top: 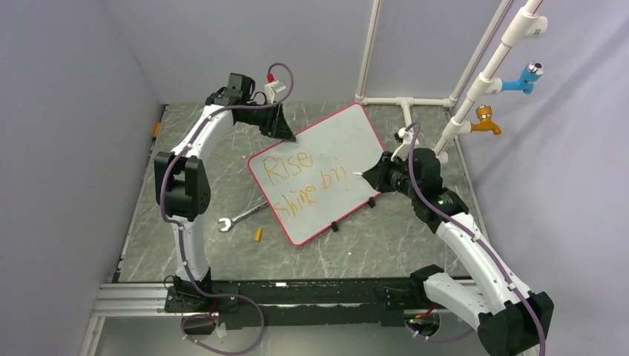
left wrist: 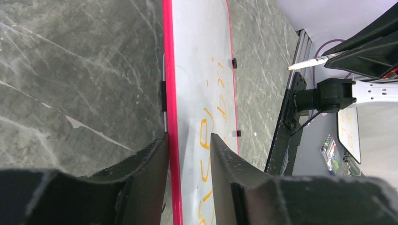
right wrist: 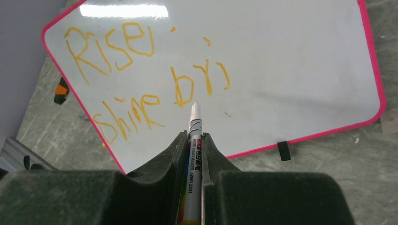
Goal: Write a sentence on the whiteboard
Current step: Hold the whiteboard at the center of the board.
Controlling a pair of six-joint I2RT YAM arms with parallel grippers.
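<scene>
Right gripper [right wrist: 191, 140]: clamped on marker [right wrist: 193, 140], tip pointing toward the sentence [right wrist: 141, 70].
Left gripper [left wrist: 190, 154]: jaws straddle whiteboard [left wrist: 197, 56] rim.
Nearby: wrench [top: 241, 216] beside the board.

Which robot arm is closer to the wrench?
Left. The wrench lies beside the left arm, by the whiteboard's near-left edge; the right arm is across the whiteboard.

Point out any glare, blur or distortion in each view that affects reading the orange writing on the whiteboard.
Right wrist: a bright glare strip on the whiteboard sits above the sentence, which stays sharp; the right gripper and the marker are slightly soft. Left wrist: steep angle foreshortens the letters; the left gripper is blurred. Top external: even light, small letters.
</scene>
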